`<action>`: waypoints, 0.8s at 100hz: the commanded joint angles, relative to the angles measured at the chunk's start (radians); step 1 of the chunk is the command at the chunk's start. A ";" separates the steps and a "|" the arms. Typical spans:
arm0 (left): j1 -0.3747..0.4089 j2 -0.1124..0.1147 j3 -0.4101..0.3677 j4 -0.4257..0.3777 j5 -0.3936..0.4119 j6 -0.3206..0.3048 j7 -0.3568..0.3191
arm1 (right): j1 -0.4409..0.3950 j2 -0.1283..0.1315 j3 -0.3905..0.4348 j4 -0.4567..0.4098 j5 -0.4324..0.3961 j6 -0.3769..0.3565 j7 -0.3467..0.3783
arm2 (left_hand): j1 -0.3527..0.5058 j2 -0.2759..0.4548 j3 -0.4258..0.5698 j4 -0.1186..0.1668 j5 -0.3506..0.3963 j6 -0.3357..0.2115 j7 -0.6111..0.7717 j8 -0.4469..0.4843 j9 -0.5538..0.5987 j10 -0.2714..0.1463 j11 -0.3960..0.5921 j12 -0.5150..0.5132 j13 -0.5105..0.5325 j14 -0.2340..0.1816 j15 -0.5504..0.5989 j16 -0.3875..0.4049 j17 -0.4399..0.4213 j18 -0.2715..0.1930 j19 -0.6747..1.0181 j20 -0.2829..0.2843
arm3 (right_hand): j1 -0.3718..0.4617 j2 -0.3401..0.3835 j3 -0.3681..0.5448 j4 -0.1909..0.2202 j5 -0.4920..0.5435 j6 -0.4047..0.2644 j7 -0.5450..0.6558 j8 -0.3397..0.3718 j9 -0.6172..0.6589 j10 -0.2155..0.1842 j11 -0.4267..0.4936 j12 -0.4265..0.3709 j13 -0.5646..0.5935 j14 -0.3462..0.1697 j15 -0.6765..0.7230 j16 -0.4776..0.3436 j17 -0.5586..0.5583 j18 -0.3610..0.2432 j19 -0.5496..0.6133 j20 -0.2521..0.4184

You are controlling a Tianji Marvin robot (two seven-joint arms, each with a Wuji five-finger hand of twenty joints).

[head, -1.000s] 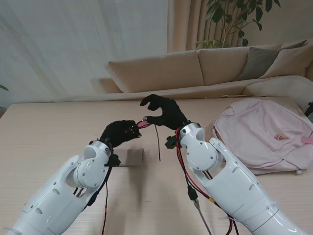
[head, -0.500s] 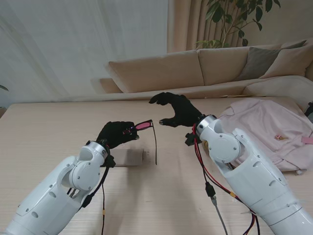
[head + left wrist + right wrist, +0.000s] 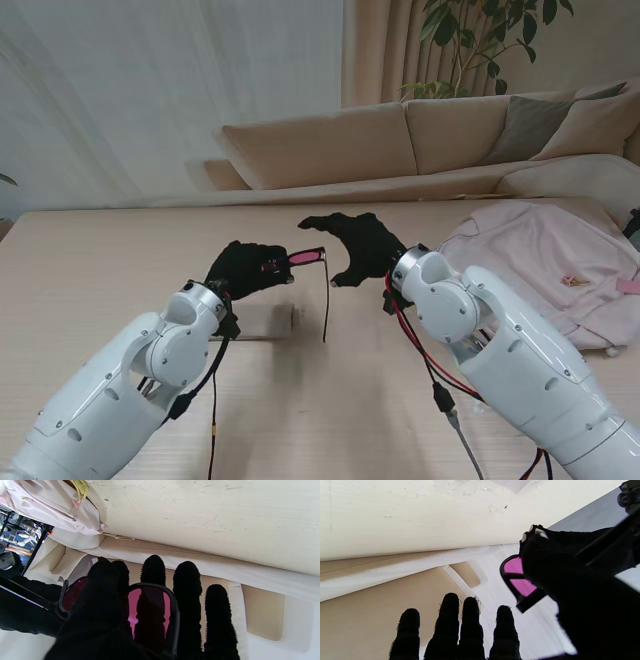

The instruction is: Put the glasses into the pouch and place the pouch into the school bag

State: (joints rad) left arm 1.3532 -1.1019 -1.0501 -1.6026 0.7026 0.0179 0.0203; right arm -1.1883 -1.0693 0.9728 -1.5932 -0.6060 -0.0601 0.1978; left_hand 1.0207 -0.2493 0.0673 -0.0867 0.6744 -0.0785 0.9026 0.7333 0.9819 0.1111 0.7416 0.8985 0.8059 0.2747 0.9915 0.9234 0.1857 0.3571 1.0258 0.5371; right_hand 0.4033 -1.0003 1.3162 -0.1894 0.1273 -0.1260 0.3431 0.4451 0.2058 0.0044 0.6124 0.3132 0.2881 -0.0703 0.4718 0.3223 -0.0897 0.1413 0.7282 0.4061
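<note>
- Since the earlier frame the right hand [image 3: 362, 245] came closer to the glasses [image 3: 306, 258] and hovers just beside, fingers spread, holding nothing.
- Left hand [image 3: 247, 268] is closed on one lens, above the surface [image 3: 110, 250].
- Glasses look light, stiff and fragile; I would hold the frame, not the hanging temple.

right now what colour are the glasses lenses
Pink lenses, black frame; clearest in the right wrist view.

Bare table [image 3: 120, 260] left, school bag [image 3: 545, 275] blocking right

White arms [image 3: 120, 390], black-gloved hands, red cables [image 3: 412, 335].
</note>
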 commanded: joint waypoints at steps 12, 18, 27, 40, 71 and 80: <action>-0.023 -0.004 0.016 -0.008 0.001 -0.017 -0.037 | 0.001 -0.026 -0.050 -0.029 -0.011 0.065 -0.019 | 0.053 0.102 -0.058 0.044 0.001 -0.024 0.076 0.031 0.026 -0.025 0.118 0.090 0.057 -0.022 0.180 0.134 0.013 -0.025 0.115 0.056 | -0.007 -0.025 0.015 -0.005 -0.034 0.028 0.099 0.053 -0.026 -0.012 0.067 0.016 -0.024 -0.016 0.013 0.007 -0.014 0.001 -0.016 0.017; -0.027 -0.001 0.020 -0.011 0.013 -0.022 -0.043 | 0.008 -0.029 -0.066 -0.030 -0.007 0.087 -0.022 | 0.055 0.101 -0.063 0.046 0.002 -0.024 0.078 0.031 0.031 -0.024 0.124 0.102 0.068 -0.026 0.201 0.155 0.018 -0.026 0.131 0.064 | 0.015 -0.009 0.015 0.001 -0.040 0.033 0.193 0.046 -0.031 -0.010 0.124 0.036 -0.012 -0.015 0.026 0.014 -0.013 0.001 -0.002 0.015; -0.031 0.003 0.023 -0.018 0.029 -0.031 -0.055 | 0.018 -0.039 -0.089 -0.026 -0.007 0.117 -0.050 | 0.053 0.100 -0.068 0.049 0.002 -0.027 0.077 0.028 0.031 -0.026 0.122 0.111 0.077 -0.033 0.224 0.180 0.022 -0.033 0.148 0.074 | 0.036 -0.007 0.034 0.008 -0.006 0.036 0.435 0.021 -0.027 0.005 0.274 0.084 0.020 -0.001 0.067 0.035 -0.009 0.007 0.050 0.001; -0.032 0.007 0.026 -0.027 0.061 -0.041 -0.060 | 0.031 -0.041 -0.108 -0.032 -0.005 0.161 -0.039 | 0.052 0.099 -0.070 0.051 0.003 -0.031 0.076 0.026 0.031 -0.028 0.117 0.113 0.087 -0.043 0.245 0.202 0.028 -0.036 0.167 0.084 | 0.033 0.045 0.027 0.016 0.159 0.016 0.590 0.028 0.092 0.039 0.334 0.106 0.068 0.024 0.120 0.061 -0.002 0.012 0.100 -0.012; -0.040 0.008 0.044 -0.029 0.100 -0.059 -0.042 | 0.043 -0.064 -0.133 0.024 -0.016 0.188 -0.135 | 0.043 0.085 -0.070 0.055 0.007 -0.035 0.070 0.013 0.031 -0.031 0.106 0.107 0.090 -0.055 0.231 0.204 0.034 -0.041 0.170 0.087 | 0.023 0.071 0.013 -0.007 0.510 -0.032 0.633 0.076 0.472 0.070 0.404 0.157 0.335 0.099 0.289 0.134 0.038 0.070 0.368 -0.023; -0.040 0.008 0.045 -0.028 0.111 -0.063 -0.032 | 0.046 -0.068 -0.137 0.043 -0.032 0.185 -0.159 | 0.037 0.069 -0.067 0.059 0.017 -0.040 0.065 -0.006 0.035 -0.031 0.093 0.095 0.091 -0.056 0.209 0.195 0.035 -0.042 0.170 0.088 | 0.110 0.027 -0.009 -0.181 0.622 -0.109 0.764 -0.095 0.647 0.088 0.397 0.166 0.459 0.122 0.336 0.140 0.093 0.101 0.437 -0.042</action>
State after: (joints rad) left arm 1.3120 -1.0883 -1.0049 -1.6203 0.8061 -0.0349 -0.0057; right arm -1.1424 -1.1310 0.8364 -1.5630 -0.6277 0.1265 0.0256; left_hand 1.0307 -0.2331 0.0234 -0.0673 0.6736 -0.0848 0.9048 0.7334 0.9818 0.1024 0.7882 0.9817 0.8654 0.2403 1.1775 1.0937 0.2240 0.3326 1.1493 0.6009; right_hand 0.4585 -0.9514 1.3157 -0.2979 0.6968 -0.1756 1.0365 0.4170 0.7685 0.0618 0.9945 0.4676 0.6780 0.0423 0.7735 0.4499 -0.0173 0.2160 1.1228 0.3739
